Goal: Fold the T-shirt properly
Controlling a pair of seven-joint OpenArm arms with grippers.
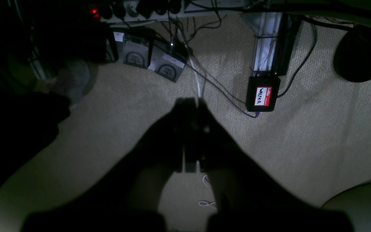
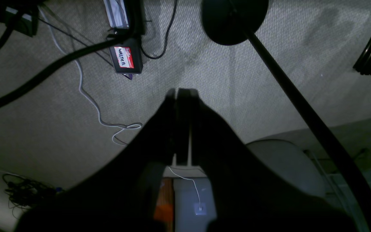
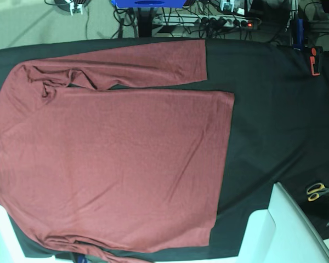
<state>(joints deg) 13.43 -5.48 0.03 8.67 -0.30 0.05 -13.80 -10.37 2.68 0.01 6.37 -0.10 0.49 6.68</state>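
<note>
The brick-red T-shirt lies spread flat on the black tablecloth, hem toward the right. One long sleeve runs along the far edge, and the other bunches at the near edge, partly cut off. Neither wrist view shows the shirt; both look down at the carpet. My left gripper is shut with nothing between its dark fingers. My right gripper is shut and empty too. In the base view only white arm parts show at the top edge.
Yellow-handled scissors lie on the cloth at the right, and a red-and-black object sits at the far right. A power strip and cables lie behind the table. On the carpet below are a labelled black box, cables and a black stand base.
</note>
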